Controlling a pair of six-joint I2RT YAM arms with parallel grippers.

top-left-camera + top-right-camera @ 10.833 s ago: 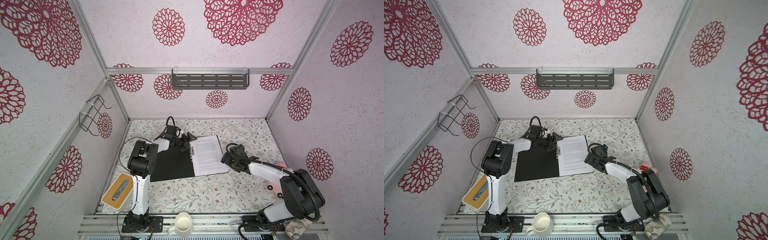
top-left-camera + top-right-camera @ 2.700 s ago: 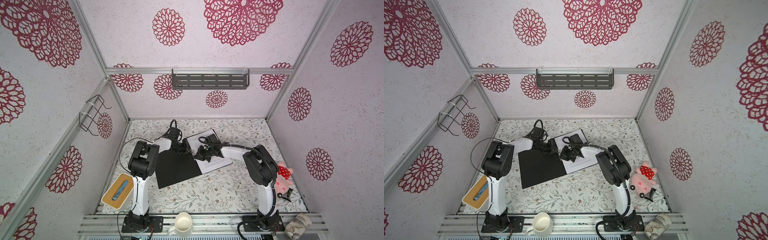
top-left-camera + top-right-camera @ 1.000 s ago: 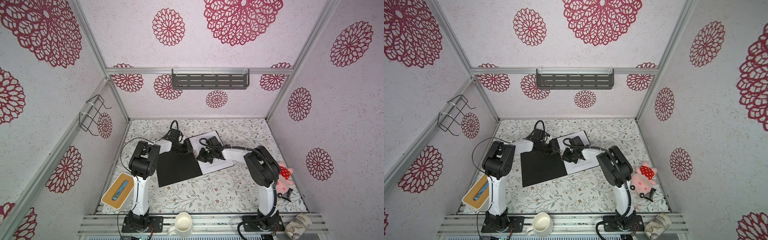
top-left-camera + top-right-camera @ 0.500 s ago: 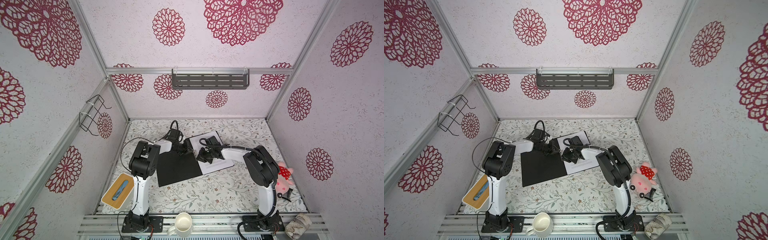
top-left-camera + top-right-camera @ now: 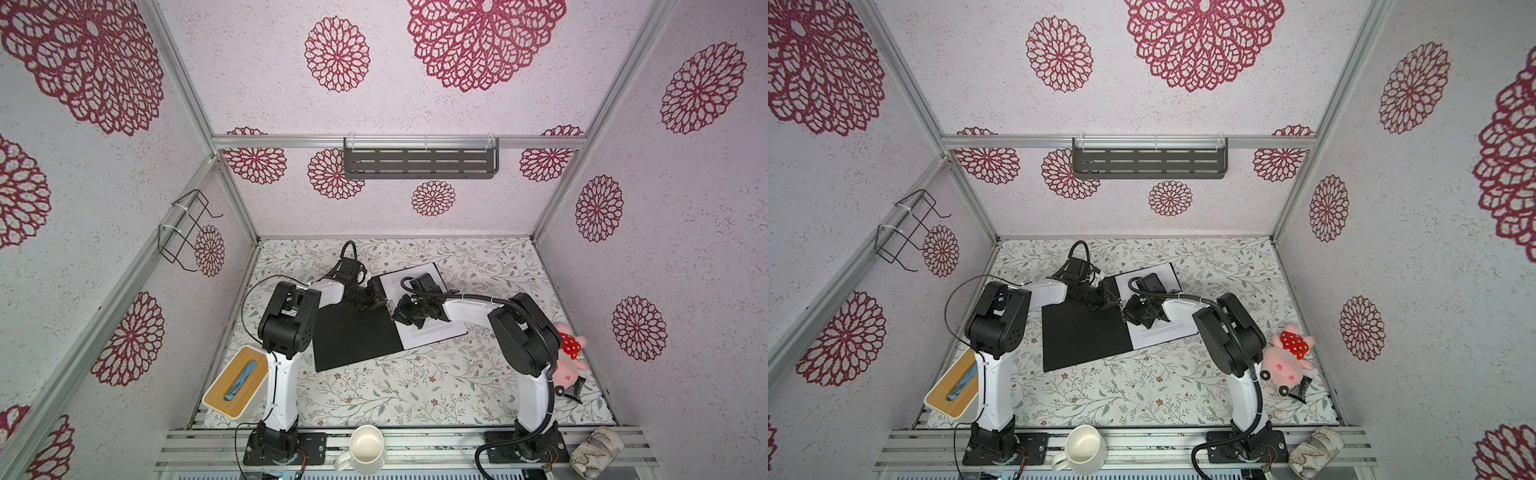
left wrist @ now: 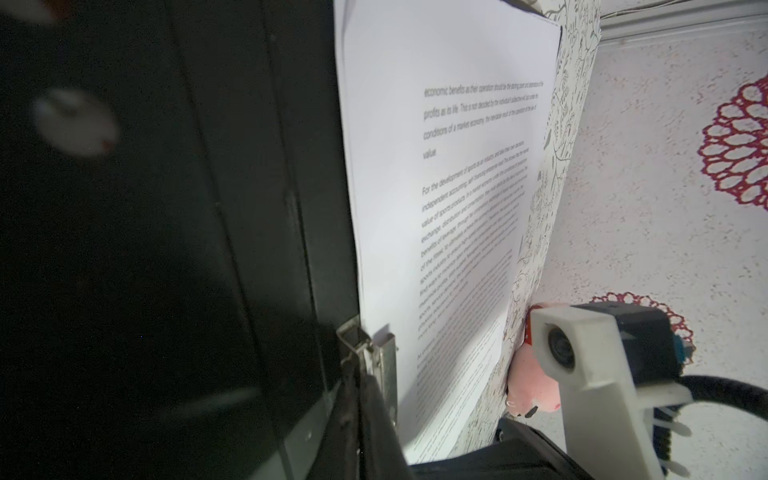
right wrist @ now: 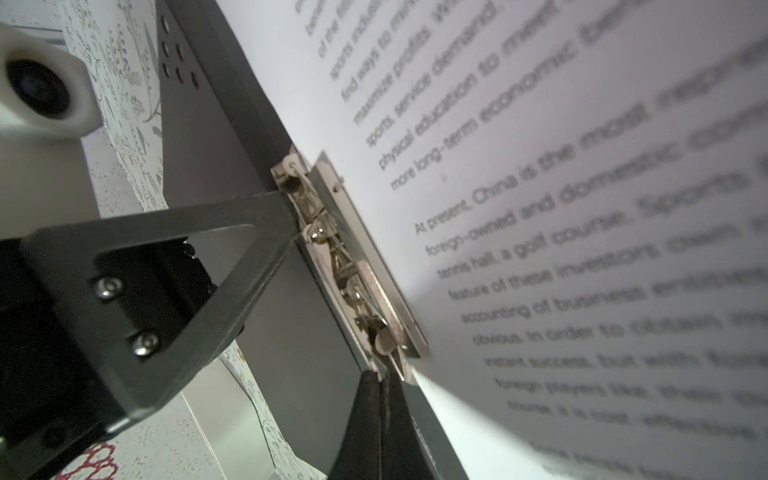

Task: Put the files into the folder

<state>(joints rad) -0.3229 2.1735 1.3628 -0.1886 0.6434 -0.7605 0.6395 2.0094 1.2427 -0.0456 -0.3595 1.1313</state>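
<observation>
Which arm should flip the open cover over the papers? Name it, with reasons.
Left, probably. The left gripper sits at the clip beside the bare black cover of the folder, on its own side. The right gripper is there too, but its arm lies across the files and must clear first.

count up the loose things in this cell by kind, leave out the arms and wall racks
folder: 1
paper stack, sheets uncountable: 1
tissue box: 1
mug: 1
plush toy: 1
patterned cup: 1
small black item by the toy: 1
total: 7
</observation>
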